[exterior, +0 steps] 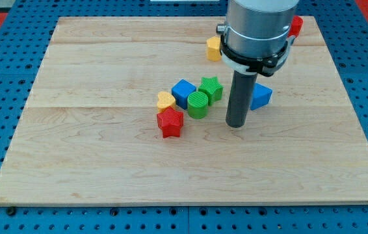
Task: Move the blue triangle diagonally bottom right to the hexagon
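The blue triangle [261, 96] lies right of centre on the wooden board [106, 162], partly hidden behind my rod. My tip [236, 124] rests on the board just left of and slightly below the triangle, close to it. The yellow hexagon [214, 48] sits near the view's top, up and left of the triangle, partly hidden by the arm's body.
A cluster lies left of my tip: a green star [210, 87], a blue cube [184, 92], a green cylinder [197, 104], a yellow block [166, 100] and a red star [170, 122]. A red block [296, 25] shows at the top right behind the arm.
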Tool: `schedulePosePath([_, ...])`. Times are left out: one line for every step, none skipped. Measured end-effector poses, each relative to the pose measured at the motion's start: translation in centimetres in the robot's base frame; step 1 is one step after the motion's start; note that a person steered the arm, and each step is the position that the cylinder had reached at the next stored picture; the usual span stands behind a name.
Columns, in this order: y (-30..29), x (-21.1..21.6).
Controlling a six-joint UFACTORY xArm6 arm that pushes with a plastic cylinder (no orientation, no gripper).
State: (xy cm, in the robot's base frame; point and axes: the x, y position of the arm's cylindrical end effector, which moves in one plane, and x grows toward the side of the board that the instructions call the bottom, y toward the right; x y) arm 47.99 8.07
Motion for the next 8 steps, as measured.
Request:
schedulePosePath([0.0,-0.1])
schedulePosePath([-0.4,-0.8])
schedulePosePath([-0.4,-2.8])
schedulePosePath([2.1,-5.2])
schedulePosePath([7.8,-4.4])
schedulePosePath([7.3,0.3])
schedulePosePath([9.4,1.4])
schedulePosePath([9.9,-2.5])
